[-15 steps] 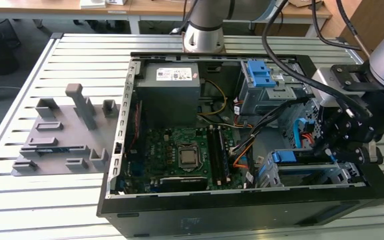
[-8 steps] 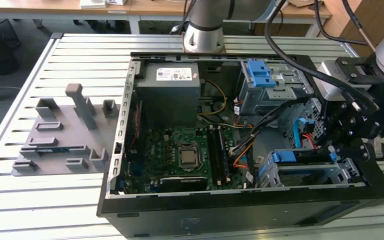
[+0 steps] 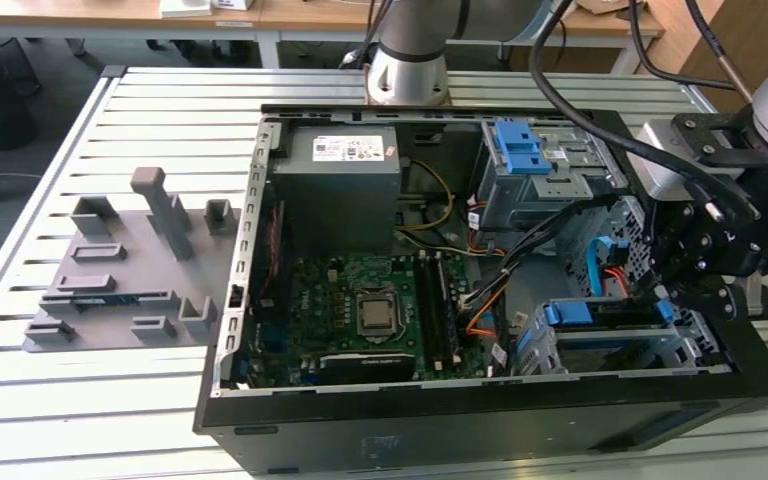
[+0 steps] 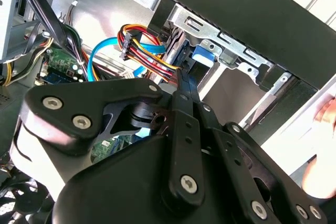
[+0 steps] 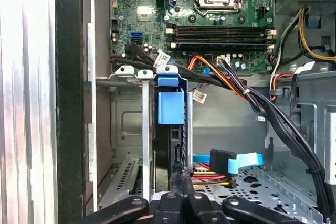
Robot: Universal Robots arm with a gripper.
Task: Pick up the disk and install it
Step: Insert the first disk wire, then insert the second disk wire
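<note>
The disk (image 5: 170, 106) stands on edge in a slot of the metal drive cage (image 5: 128, 119) at the case's front corner, its blue bracket tab toward the motherboard. In the exterior view the disk (image 3: 582, 313) sits in that cage on the exterior view's right. My gripper (image 5: 181, 198) is shut, its joined fingertips against the disk's near edge with nothing held between them. In the second wrist view the gripper (image 4: 180, 85) points at the blue bracket (image 4: 203, 56). In the exterior view the gripper (image 3: 664, 292) hangs just over the cage.
Coloured power wires and a blue data cable (image 5: 244, 162) lie beside the slot. The case holds a motherboard (image 3: 357, 310), a grey power box (image 3: 337, 170) and an upper cage with a blue latch (image 3: 524, 150). A grey fixture (image 3: 124, 270) sits on the table. A hand (image 4: 325, 116) is outside the case.
</note>
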